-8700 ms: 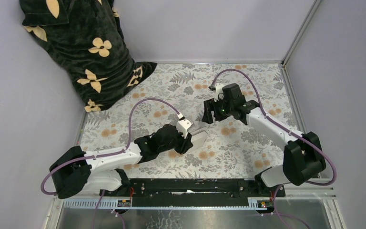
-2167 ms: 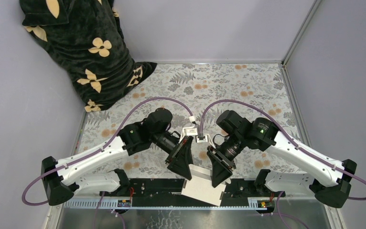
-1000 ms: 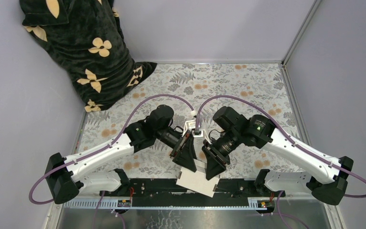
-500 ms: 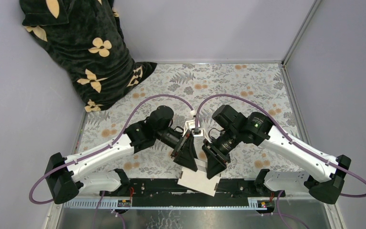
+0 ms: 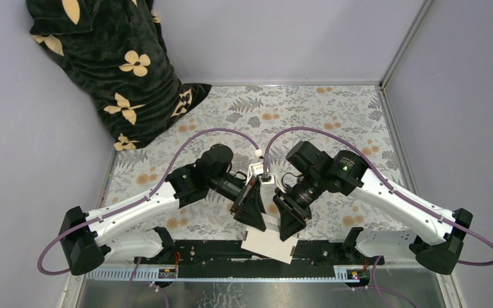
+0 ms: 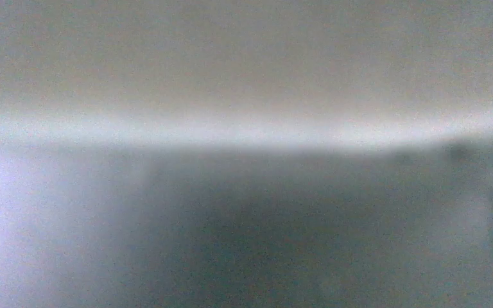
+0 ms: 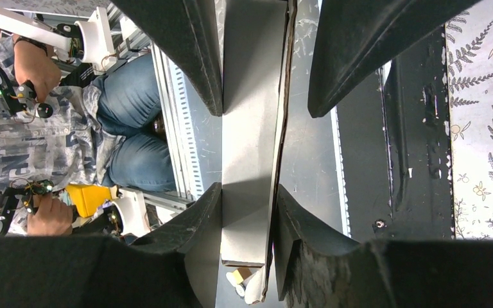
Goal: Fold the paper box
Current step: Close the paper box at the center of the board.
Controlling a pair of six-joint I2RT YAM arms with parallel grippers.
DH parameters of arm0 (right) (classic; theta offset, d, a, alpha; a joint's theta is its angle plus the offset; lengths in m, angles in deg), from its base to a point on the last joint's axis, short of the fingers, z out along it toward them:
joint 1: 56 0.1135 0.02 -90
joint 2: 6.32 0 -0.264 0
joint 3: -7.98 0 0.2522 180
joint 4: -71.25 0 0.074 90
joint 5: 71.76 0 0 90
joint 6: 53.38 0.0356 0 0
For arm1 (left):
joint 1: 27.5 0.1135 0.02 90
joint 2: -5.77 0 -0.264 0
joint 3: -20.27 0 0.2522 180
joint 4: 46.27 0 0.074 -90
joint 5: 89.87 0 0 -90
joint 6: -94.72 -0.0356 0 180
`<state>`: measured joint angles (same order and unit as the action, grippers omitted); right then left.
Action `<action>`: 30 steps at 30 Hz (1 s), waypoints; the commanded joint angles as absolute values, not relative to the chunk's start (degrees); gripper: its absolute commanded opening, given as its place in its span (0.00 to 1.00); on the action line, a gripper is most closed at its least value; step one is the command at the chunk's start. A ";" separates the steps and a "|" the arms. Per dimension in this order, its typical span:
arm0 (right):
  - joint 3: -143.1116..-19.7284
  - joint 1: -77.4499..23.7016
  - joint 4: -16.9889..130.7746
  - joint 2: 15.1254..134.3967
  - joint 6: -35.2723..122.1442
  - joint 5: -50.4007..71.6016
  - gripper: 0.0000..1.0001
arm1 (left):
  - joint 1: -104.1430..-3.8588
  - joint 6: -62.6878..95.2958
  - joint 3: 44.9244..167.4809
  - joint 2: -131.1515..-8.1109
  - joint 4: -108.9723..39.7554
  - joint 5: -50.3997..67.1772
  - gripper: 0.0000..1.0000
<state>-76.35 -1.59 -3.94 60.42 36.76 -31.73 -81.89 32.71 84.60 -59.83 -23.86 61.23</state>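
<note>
Broadly, the table (image 5: 334,122) wears a cloth of grey leaves and orange flowers, and a dark blanket (image 5: 115,64) with pale yellow blossoms is heaped in its far left corner. A black rail (image 5: 199,249) runs along the near edge. The left arm (image 5: 141,208) and the right arm (image 5: 391,196) both reach inward and meet near the middle of that near edge, wrists close together.

Between them is the paper box (image 5: 268,242), a white sheet that juts out over the rail at the middle of the near edge. The right wrist view sees it edge-on as a thin flat panel (image 7: 250,128).

The right gripper (image 5: 290,218) is clamped on the paper box, with its black fingers (image 7: 189,237) pressed against both faces. The left gripper (image 5: 251,206) lies against the box's left side in the top view. Its own wrist view is only a grey blur, so I cannot tell whether it is gripping or merely touching.
</note>
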 commanded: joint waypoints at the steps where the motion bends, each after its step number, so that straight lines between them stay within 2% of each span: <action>1: -81.36 -4.18 1.52 60.43 36.89 -32.30 0.13 | -84.41 31.61 81.75 -58.26 -19.85 63.99 0.51; 11: -82.31 -5.02 1.51 62.17 35.30 -32.81 0.12 | -85.54 31.48 80.52 -57.41 -19.97 63.15 0.48; 19: -82.73 -5.28 1.70 63.15 35.30 -33.17 0.13 | -85.99 31.26 80.64 -58.33 -20.75 63.41 0.20; 23: -82.86 -5.33 1.66 63.22 35.38 -33.27 0.14 | -85.95 31.11 80.62 -58.75 -20.83 63.08 0.17; 24: -82.94 -5.37 1.60 63.16 35.43 -33.22 0.16 | -85.95 31.05 80.73 -59.00 -20.78 62.87 0.17; 28: -83.81 -6.58 0.78 61.98 36.24 -30.55 0.49 | -85.65 27.75 82.62 -59.85 -15.76 57.21 0.16; 30: -84.46 -8.06 0.08 60.91 37.98 -27.30 0.56 | -85.31 26.74 83.25 -60.19 -13.86 53.94 0.16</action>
<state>-78.08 -3.18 -7.22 62.72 31.93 -30.29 -82.29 33.52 83.27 -58.36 -23.75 56.81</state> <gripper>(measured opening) 0.498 0.369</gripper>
